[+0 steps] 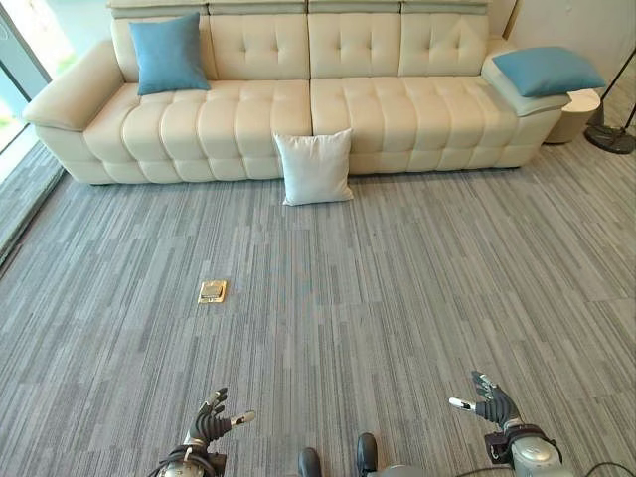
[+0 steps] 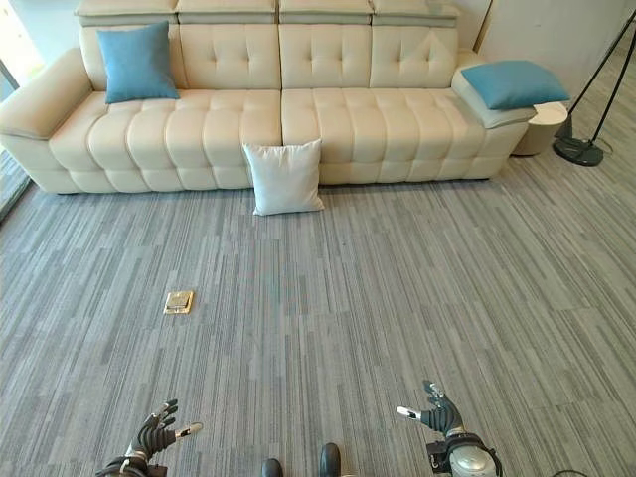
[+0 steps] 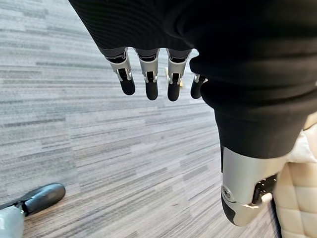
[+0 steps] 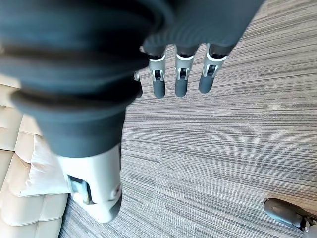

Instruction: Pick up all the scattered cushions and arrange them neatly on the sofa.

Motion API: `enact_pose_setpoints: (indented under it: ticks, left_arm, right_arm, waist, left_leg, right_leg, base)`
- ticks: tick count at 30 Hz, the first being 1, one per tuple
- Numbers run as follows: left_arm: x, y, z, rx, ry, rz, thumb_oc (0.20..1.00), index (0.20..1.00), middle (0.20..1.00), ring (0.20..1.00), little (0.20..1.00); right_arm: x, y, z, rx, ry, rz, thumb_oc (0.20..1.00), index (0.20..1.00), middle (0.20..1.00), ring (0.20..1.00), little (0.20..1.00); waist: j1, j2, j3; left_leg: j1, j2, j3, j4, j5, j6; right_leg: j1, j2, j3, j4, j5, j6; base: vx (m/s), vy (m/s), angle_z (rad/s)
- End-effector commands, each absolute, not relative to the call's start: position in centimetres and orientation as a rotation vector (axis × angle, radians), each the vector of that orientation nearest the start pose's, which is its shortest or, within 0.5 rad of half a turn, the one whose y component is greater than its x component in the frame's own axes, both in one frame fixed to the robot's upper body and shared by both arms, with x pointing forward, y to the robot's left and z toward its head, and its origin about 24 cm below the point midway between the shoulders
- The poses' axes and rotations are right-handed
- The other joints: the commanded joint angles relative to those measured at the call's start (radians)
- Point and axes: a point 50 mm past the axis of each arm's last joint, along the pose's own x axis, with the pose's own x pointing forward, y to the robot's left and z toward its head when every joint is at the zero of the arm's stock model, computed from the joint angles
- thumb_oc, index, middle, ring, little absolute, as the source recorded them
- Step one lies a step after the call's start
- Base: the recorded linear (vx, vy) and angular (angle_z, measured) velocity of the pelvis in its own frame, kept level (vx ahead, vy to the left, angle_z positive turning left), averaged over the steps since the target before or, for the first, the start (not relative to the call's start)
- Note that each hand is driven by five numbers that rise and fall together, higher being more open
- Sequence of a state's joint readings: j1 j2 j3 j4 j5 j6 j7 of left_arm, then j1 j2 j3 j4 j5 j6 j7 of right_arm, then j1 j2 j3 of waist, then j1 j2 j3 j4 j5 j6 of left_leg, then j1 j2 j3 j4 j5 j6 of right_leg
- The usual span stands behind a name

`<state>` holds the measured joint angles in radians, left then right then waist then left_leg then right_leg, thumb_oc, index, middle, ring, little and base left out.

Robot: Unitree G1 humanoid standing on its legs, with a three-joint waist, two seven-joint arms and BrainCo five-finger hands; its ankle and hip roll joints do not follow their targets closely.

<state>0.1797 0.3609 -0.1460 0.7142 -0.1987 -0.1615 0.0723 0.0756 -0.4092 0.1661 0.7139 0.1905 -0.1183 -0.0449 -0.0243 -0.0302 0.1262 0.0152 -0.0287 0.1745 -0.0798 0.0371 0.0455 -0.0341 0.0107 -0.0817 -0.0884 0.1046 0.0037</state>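
A white cushion (image 1: 315,167) stands on the carpet, leaning against the front of the cream sofa (image 1: 258,109) near its middle. One blue cushion (image 1: 169,52) rests upright against the sofa's back at the left end. Another blue cushion (image 1: 548,70) lies flat on the sofa's right armrest. My left hand (image 1: 211,424) and right hand (image 1: 491,401) hang low at the near edge, far from the sofa, both with relaxed straight fingers and nothing in them. The white cushion (image 4: 42,171) also appears past my right thumb in the right wrist view.
A small brass floor socket (image 1: 213,291) is set in the grey striped carpet (image 1: 397,288) left of centre. A floor lamp base (image 1: 609,137) and a round side table (image 1: 578,111) stand right of the sofa. A window runs along the left edge.
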Motion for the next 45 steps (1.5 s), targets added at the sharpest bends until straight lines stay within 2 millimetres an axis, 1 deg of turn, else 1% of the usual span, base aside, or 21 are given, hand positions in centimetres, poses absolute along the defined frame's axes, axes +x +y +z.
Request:
enact_pose_setpoints:
  ticks: [1, 4, 7, 12, 15, 16, 19, 22, 23, 24, 25, 26, 27, 29, 31, 32, 34, 36, 38, 40, 45]
  left_arm:
    - [16.4, 26.7, -8.6, 0.226, 0.596, 0.2, 1.0, 1.0, 1.0, 1.0, 1.0]
    - [16.6, 26.7, -8.4, 0.225, 0.583, 0.194, 1.0, 1.0, 1.0, 1.0, 1.0]
    - [16.9, 26.9, -8.0, 0.24, 0.567, 0.183, 1.0, 1.0, 1.0, 1.0, 1.0]
    - [17.0, 26.6, -8.2, 0.245, 0.576, 0.169, 1.0, 1.0, 1.0, 1.0, 1.0]
    - [16.9, 26.4, -8.4, 0.242, 0.579, 0.167, 1.0, 1.0, 1.0, 1.0, 1.0]
    - [16.9, 26.1, -8.5, 0.232, 0.582, 0.168, 1.0, 1.0, 1.0, 1.0, 1.0]
    - [16.9, 25.7, -8.7, 0.223, 0.584, 0.167, 1.0, 1.0, 1.0, 1.0, 1.0]
    - [16.8, 25.5, -8.8, 0.231, 0.588, 0.147, 1.0, 1.0, 1.0, 1.0, 1.0]
    - [16.6, 25.1, -8.9, 0.228, 0.593, 0.124, 1.0, 1.0, 1.0, 1.0, 1.0]
    - [16.6, 25.1, -8.9, 0.229, 0.593, 0.124, 1.0, 1.0, 1.0, 1.0, 1.0]
    - [16.9, 24.6, -9.1, 0.226, 0.598, 0.102, 1.0, 1.0, 1.0, 1.0, 1.0]
    - [16.9, 24.6, -9.1, 0.227, 0.598, 0.102, 1.0, 1.0, 1.0, 1.0, 1.0]
    - [17.5, 24.3, -8.9, 0.226, 0.59, 0.078, 1.0, 1.0, 1.0, 1.0, 1.0]
    - [17.7, 24.3, -8.9, 0.232, 0.588, 0.08, 1.0, 1.0, 1.0, 1.0, 1.0]
    - [18.3, 23.9, -8.8, 0.237, 0.577, 0.057, 1.0, 1.0, 1.0, 1.0, 1.0]
    - [18.3, 23.9, -8.7, 0.237, 0.577, 0.057, 1.0, 1.0, 1.0, 1.0, 1.0]
    - [18.6, 23.8, -8.4, 0.25, 0.561, 0.04, 1.0, 1.0, 1.0, 1.0, 1.0]
    - [18.5, 23.8, -8.3, 0.253, 0.556, 0.035, 1.0, 1.0, 1.0, 1.0, 1.0]
    - [18.3, 23.9, -8.1, 0.255, 0.549, 0.038, 1.0, 1.0, 1.0, 1.0, 1.0]
    - [17.8, 24.1, -8.5, 0.26, 0.569, 0.051, 1.0, 1.0, 1.0, 1.0, 1.0]
    - [17.3, 24.4, -8.7, 0.271, 0.591, 0.064, 1.0, 1.0, 1.0, 1.0, 1.0]
  right_arm:
    - [20.0, -25.5, -7.2, -0.295, 0.547, -0.097, 1.0, 1.0, 1.0, 1.0, 1.0]
    - [20.4, -25.3, -7.0, -0.301, 0.531, -0.087, 1.0, 1.0, 1.0, 1.0, 1.0]
    - [21.5, -24.8, -6.1, -0.305, 0.485, -0.063, 1.0, 1.0, 1.0, 1.0, 1.0]
    - [22.1, -24.4, -5.4, -0.308, 0.447, -0.037, 1.0, 1.0, 1.0, 1.0, 1.0]
    - [22.1, -24.5, -5.1, -0.313, 0.432, -0.03, 1.0, 1.0, 1.0, 1.0, 1.0]
    - [21.9, -24.6, -5.3, -0.315, 0.439, -0.034, 1.0, 1.0, 1.0, 1.0, 1.0]
    - [21.4, -25.0, -5.4, -0.327, 0.455, -0.04, 1.0, 1.0, 1.0, 1.0, 1.0]
    - [20.6, -25.4, -5.8, -0.33, 0.48, -0.049, 1.0, 1.0, 1.0, 1.0, 1.0]
    - [19.8, -25.7, -6.1, -0.314, 0.499, -0.055, 1.0, 1.0, 1.0, 1.0, 1.0]
    - [19.8, -25.7, -6.1, -0.313, 0.499, -0.055, 1.0, 1.0, 1.0, 1.0, 1.0]
    - [19.6, -26.1, -6.2, -0.309, 0.507, -0.074, 1.0, 1.0, 1.0, 1.0, 1.0]
    - [19.7, -26.1, -6.2, -0.308, 0.507, -0.074, 1.0, 1.0, 1.0, 1.0, 1.0]
    - [19.9, -26.2, -6.0, -0.321, 0.499, -0.067, 1.0, 1.0, 1.0, 1.0, 1.0]
    - [20.1, -26.2, -5.9, -0.323, 0.493, -0.074, 1.0, 1.0, 1.0, 1.0, 1.0]
    - [20.2, -26.3, -5.7, -0.321, 0.483, -0.078, 1.0, 1.0, 1.0, 1.0, 1.0]
    - [20.2, -26.3, -5.7, -0.321, 0.482, -0.078, 1.0, 1.0, 1.0, 1.0, 1.0]
    - [20.1, -26.5, -5.4, -0.328, 0.47, -0.08, 1.0, 1.0, 1.0, 1.0, 1.0]
    - [20.1, -26.5, -5.3, -0.331, 0.468, -0.081, 1.0, 1.0, 1.0, 1.0, 1.0]
    - [20.2, -26.4, -5.4, -0.333, 0.465, -0.08, 1.0, 1.0, 1.0, 1.0, 1.0]
    - [20.3, -26.2, -5.5, -0.337, 0.467, -0.082, 1.0, 1.0, 1.0, 1.0, 1.0]
    - [20.1, -25.8, -5.8, -0.344, 0.482, -0.062, 1.0, 1.0, 1.0, 1.0, 1.0]
  waist:
    - [0.015, -0.036, 0.029]
    - [0.019, -0.036, 0.033]
    - [0.021, -0.031, 0.056]
    - [0.001, -0.006, 0.087]
    - [-0.024, 0.009, 0.098]
    - [-0.039, 0.008, 0.097]
    - [-0.072, 0.022, 0.103]
    - [-0.085, 0.029, 0.096]
    - [-0.096, 0.044, 0.089]
    - [-0.097, 0.04, 0.087]
    - [-0.099, 0.047, 0.096]
    - [-0.101, 0.044, 0.093]
    - [-0.094, 0.04, 0.108]
    - [-0.094, 0.032, 0.109]
    - [-0.074, 0.011, 0.126]
    - [-0.075, 0.01, 0.124]
    - [-0.052, -0.009, 0.133]
    - [-0.041, -0.013, 0.132]
    - [-0.017, -0.004, 0.129]
    - [0.004, -0.006, 0.112]
    - [0.027, -0.022, 0.091]
  left_leg:
    - [-0.043, 0.001, -0.045, 0.144, -0.143, -0.038]
    - [-0.054, -0.005, -0.046, 0.158, -0.156, -0.027]
    - [-0.038, -0.019, -0.06, 0.179, -0.19, 0.001]
    - [0.021, -0.033, -0.102, 0.194, -0.214, 0.018]
    - [0.105, -0.041, -0.127, 0.146, -0.227, 0.011]
    - [0.153, -0.053, -0.147, 0.124, -0.24, 0.001]
    - [0.234, -0.043, -0.185, 0.111, -0.259, -0.026]
    - [0.273, -0.036, -0.206, 0.11, -0.262, -0.041]
    - [0.266, -0.016, -0.223, 0.179, -0.203, -0.083]
    - [0.263, -0.02, -0.225, 0.179, -0.2, -0.082]
    - [0.162, 0.019, -0.184, 0.374, -0.061, -0.148]
    - [0.157, 0.015, -0.186, 0.374, -0.058, -0.147]
    - [0.051, 0.067, -0.123, 0.574, 0.02, -0.154]
    - [0.021, 0.084, -0.089, 0.623, 0.033, -0.15]
    - [-0.106, 0.116, -0.012, 0.657, -0.034, -0.109]
    - [-0.109, 0.114, -0.012, 0.656, -0.032, -0.108]
    - [-0.238, 0.109, 0.019, 0.518, -0.079, -0.092]
    - [-0.271, 0.104, 0.016, 0.432, -0.073, -0.091]
    - [-0.285, 0.091, -0.01, 0.239, 0.018, -0.11]
    - [-0.349, 0.096, -0.009, 0.085, 0.059, -0.12]
    - [-0.38, 0.102, 0.021, 0.058, 0.089, -0.118]
  right_leg:
    - [0.044, -0.1, 0.016, 0.076, -0.114, 0.132]
    - [0.023, -0.107, 0.02, 0.117, -0.12, 0.14]
    - [-0.065, -0.122, 0.027, 0.311, -0.096, 0.177]
    - [-0.178, -0.098, 0.055, 0.483, -0.069, 0.168]
    - [-0.233, -0.091, 0.004, 0.374, -0.078, 0.15]
    - [-0.272, -0.095, -0.031, 0.25, -0.047, 0.158]
    - [-0.313, -0.085, -0.062, 0.145, -0.007, 0.173]
    - [-0.316, -0.087, -0.067, 0.16, 0.0, 0.167]
    - [-0.283, -0.07, -0.051, 0.19, 0.01, 0.135]
    - [-0.284, -0.074, -0.051, 0.188, 0.012, 0.136]
    - [-0.248, -0.071, -0.057, 0.208, -0.017, 0.103]
    - [-0.251, -0.075, -0.057, 0.206, -0.015, 0.104]
    - [-0.208, -0.064, -0.058, 0.222, -0.075, 0.051]
    - [-0.196, -0.062, -0.056, 0.227, -0.1, 0.035]
    - [-0.118, -0.061, -0.045, 0.222, -0.15, 0.023]
    - [-0.12, -0.063, -0.044, 0.221, -0.149, 0.023]
    - [-0.028, -0.06, -0.033, 0.19, -0.187, 0.03]
    - [0.003, -0.053, -0.025, 0.177, -0.201, 0.034]
    - [0.063, -0.025, -0.007, 0.161, -0.223, 0.041]
    - [0.141, -0.005, 0.024, 0.147, -0.264, 0.053]
    - [0.222, -0.011, 0.076, 0.158, -0.295, 0.063]
  base:
    - [0.06, 0.098, -0.01]
    - [0.07, 0.126, -0.04]
    - [0.09, 0.127, -0.09]
    - [0.17, 0.113, -0.05]
    - [0.42, -0.01, 0.18]
    - [0.27, -0.033, 0.32]
    - [0.44, -0.085, 0.28]
    - [0.43, -0.162, 0.54]
    - [0.4, -0.206, 0.55]
    - [0.48, -0.319, 0.99]
    - [0.21, -0.176, 1.1]
    - [0.42, -0.351, 1.22]
    - [0.19, -0.177, 0.48]
    - [0.29, -0.217, -0.17]
    - [0.44, -0.218, -0.15]
    - [0.38, -0.136, 0.15]
    - [0.42, -0.072, 0.0]
    - [0.39, -0.022, -0.19]
    - [0.52, 0.014, -0.33]
    - [0.64, 0.065, -0.28]
    - [0.54, 0.14, -0.41]
